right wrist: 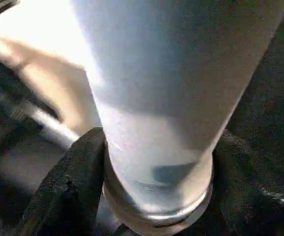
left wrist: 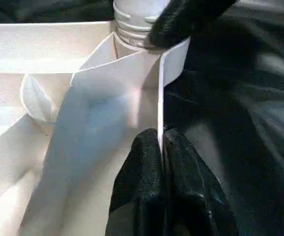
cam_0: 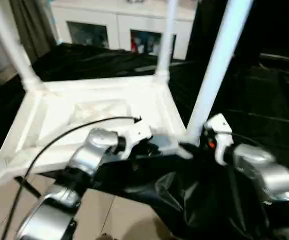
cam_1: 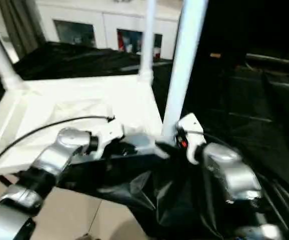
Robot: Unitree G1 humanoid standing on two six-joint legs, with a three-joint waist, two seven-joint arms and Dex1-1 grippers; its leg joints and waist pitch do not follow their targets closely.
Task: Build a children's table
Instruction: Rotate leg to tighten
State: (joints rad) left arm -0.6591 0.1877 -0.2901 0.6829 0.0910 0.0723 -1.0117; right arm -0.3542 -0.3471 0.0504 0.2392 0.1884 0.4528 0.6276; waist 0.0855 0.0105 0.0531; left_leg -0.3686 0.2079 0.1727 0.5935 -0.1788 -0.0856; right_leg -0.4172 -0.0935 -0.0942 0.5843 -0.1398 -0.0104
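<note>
Silver forearms reach to the near right corner of the upturned white tabletop (cam_0: 104,115), which lies on a black-covered surface (cam_0: 264,85). Left gripper (left wrist: 161,142) pinches the thin raised rim (left wrist: 160,98) beside the corner socket. Right gripper (right wrist: 152,162) has its fingers (right wrist: 71,177) spread around the base of the near leg (cam_0: 214,65). Best to steady the rim and keep that leg upright while seating it.

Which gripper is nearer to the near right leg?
Right. The right gripper has its fingers around the near right leg base; the left gripper pinches the tabletop rim beside it.
</note>
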